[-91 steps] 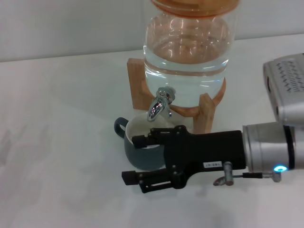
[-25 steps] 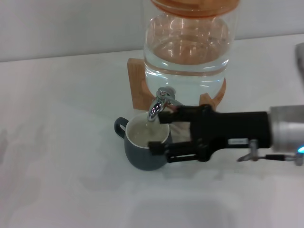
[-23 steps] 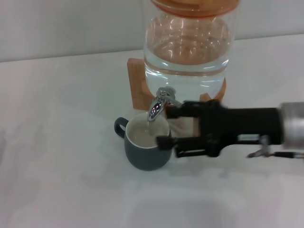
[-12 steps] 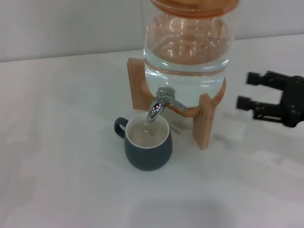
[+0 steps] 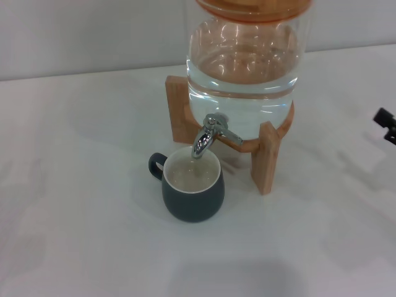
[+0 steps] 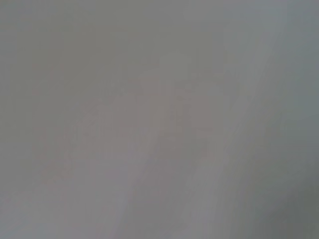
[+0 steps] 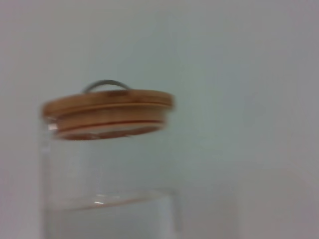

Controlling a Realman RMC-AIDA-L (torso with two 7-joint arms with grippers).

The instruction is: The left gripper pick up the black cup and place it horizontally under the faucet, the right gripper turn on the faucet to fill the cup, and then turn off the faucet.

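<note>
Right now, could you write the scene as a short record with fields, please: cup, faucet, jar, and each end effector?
cup: black cup upright on the table, directly under the spout, handle toward the robot's left
cup contents: pale inside; fill level unclear
faucet: faucet on the jar front; no stream visible
jar: glass jar on a wooden stand, partly filled with water, wooden lid on
right end effector: right end effector at the head view's right edge, away from the faucet
left end effector: not in view

The black cup stands upright on the white table, cream inside, its loop handle pointing left. The chrome faucet juts from the glass water jar just above the cup's far rim, spout angled down into its mouth.
</note>
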